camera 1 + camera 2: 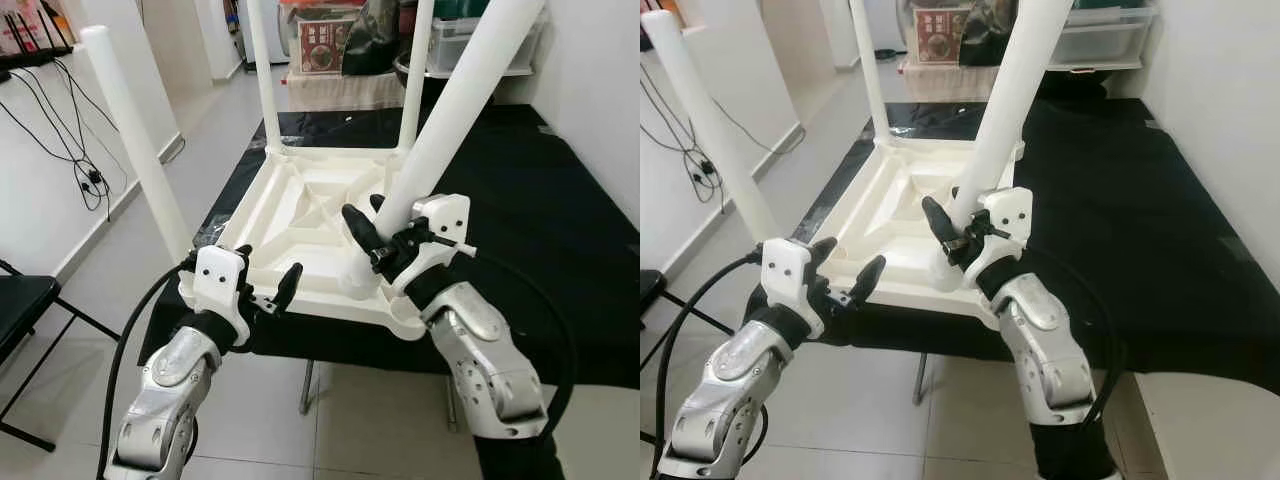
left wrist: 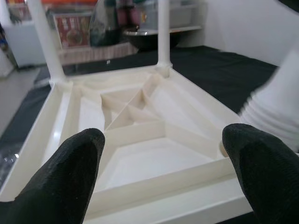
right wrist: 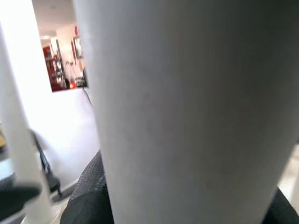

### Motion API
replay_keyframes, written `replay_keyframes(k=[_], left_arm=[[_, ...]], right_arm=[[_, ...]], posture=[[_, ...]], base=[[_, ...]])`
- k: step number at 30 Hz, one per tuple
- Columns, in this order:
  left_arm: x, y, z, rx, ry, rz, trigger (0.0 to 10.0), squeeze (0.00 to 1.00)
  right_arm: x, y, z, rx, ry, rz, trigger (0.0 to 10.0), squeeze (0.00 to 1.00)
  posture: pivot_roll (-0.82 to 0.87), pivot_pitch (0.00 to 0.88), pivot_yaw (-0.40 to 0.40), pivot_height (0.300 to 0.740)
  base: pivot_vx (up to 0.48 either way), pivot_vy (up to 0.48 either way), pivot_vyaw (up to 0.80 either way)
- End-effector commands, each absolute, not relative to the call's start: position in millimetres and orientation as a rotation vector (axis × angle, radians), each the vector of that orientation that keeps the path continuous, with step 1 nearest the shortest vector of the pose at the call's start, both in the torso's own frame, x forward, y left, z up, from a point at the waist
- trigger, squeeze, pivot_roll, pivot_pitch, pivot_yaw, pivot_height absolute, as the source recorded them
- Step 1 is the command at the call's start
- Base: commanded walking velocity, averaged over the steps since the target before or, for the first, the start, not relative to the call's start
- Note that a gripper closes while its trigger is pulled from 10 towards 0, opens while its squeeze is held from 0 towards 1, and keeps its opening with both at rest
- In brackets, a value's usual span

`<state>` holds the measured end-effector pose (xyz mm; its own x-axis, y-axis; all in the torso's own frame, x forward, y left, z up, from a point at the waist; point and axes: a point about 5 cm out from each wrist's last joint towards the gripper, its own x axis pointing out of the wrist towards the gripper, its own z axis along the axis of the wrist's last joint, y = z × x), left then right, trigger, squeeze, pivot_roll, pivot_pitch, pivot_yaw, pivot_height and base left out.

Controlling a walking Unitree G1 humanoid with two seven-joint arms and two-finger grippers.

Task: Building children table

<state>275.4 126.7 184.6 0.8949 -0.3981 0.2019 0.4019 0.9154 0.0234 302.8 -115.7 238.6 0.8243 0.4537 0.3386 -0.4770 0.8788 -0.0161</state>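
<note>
Left eye view: your right hand [image 1: 372, 238] clamps a leg [image 1: 455, 115] at the upturned tabletop [image 1: 300, 215]; your left hand [image 1: 267, 282], fingers apart, hovers at its edge.

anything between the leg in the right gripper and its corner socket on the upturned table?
Nothing visible. The right gripper is shut on the white leg, whose lower end is held just above and inboard of the near right corner of the upturned tabletop. The left gripper, jaws open, is at the near edge, clear of that corner.
</note>
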Motion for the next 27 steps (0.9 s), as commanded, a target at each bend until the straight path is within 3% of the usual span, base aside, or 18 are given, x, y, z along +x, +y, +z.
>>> replay_keyframes(k=[1, 9, 15, 16, 23, 27], left_arm=[[270.5, 126.6, 178.0, -0.001, -0.173, -0.438, 10.0, 0.0], [258.6, 116.0, 165.5, 0.042, -0.129, -0.527, 10.0, 0.0], [237.3, 101.8, 156.5, 0.017, -0.043, -0.732, 10.0, 0.0], [224.4, 97.5, 149.0, 0.043, 0.003, -0.835, 10.0, 0.0], [223.1, 102.4, 144.0, 0.068, 0.024, -0.796, 10.0, 0.0], [216.1, 103.3, 140.5, 0.088, 0.034, -0.817, 10.0, 0.0]], right_arm=[[303.8, -113.4, 245.0, 0.108, -0.371, 0.509, 10.0, 0.0], [306.6, -113.5, 247.2, 0.148, -0.348, 0.513, 10.0, 0.0], [305.4, -116.6, 245.1, 0.109, -0.321, 0.564, 10.0, 0.0], [301.4, -116.0, 245.2, 0.063, -0.313, 0.651, 10.0, 0.0], [298.1, -115.4, 243.7, -0.005, -0.274, 0.76, 10.0, 0.0], [292.5, -116.0, 234.0, -0.089, -0.223, 0.918, 10.0, 0.0]], posture=[[-0.06, 0.086, 0.042, 0.74], [-0.06, 0.092, 0.042, 0.74], [-0.05, 0.101, 0.04, 0.74], [-0.05, 0.105, 0.042, 0.74], [-0.05, 0.114, 0.042, 0.74], [-0.05, 0.132, 0.041, 0.74]], base=[[0.0, 0.0, 0.69], [0.0, -0.354, 0.0], [0.0, 0.0, 0.0], [0.0, 0.0, 0.0], [0.0, 0.0, 0.0], [0.0, 0.0, 0.0]])
